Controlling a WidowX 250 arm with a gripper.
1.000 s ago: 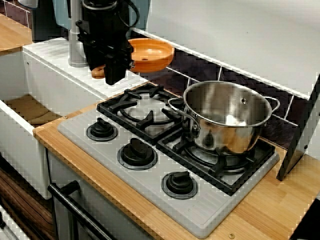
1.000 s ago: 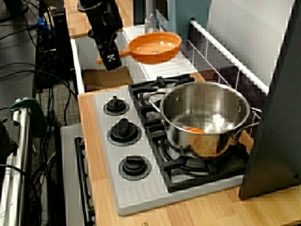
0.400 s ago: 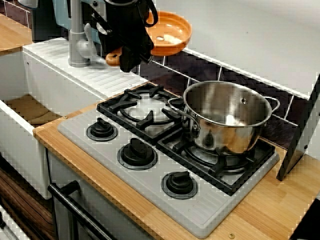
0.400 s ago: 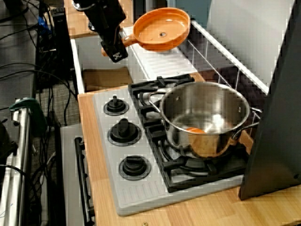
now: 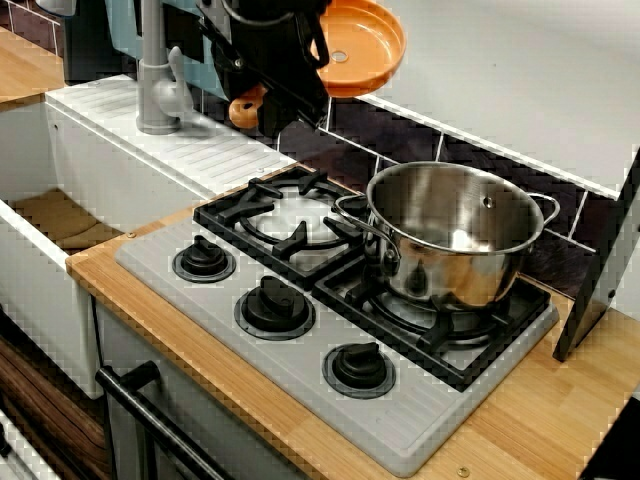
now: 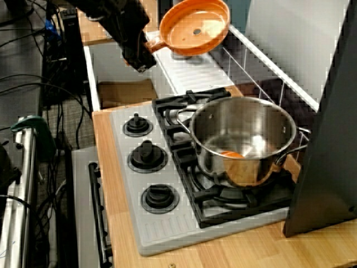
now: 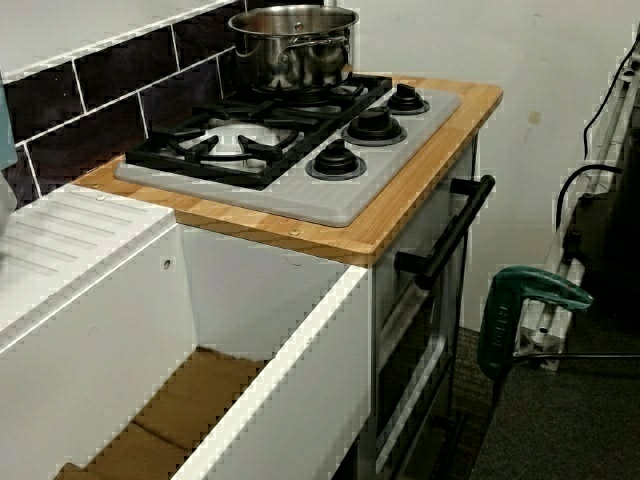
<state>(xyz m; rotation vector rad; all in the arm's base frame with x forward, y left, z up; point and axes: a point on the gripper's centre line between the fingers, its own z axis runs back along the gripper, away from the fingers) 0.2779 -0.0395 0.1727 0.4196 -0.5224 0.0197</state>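
Above the sink end of the stove, at eleven o'clock from the steel pot point(image 6: 242, 139), I have my gripper point(image 6: 145, 52) clamped on the handle of the orange pan point(image 6: 194, 27), so its dish juts out tilted, off every surface.

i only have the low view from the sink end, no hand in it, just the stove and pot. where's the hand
Observer: Seen from the stove's front, the hand is up in the air above the stove's left part.
Operator: holding anything
Observer: It is shut on the handle of an orange pan, which hangs tilted.
Operator: pot empty? can't see inside
Observer: No; the view from the stove's end shows something small and orange in the steel pot, I cannot tell what.
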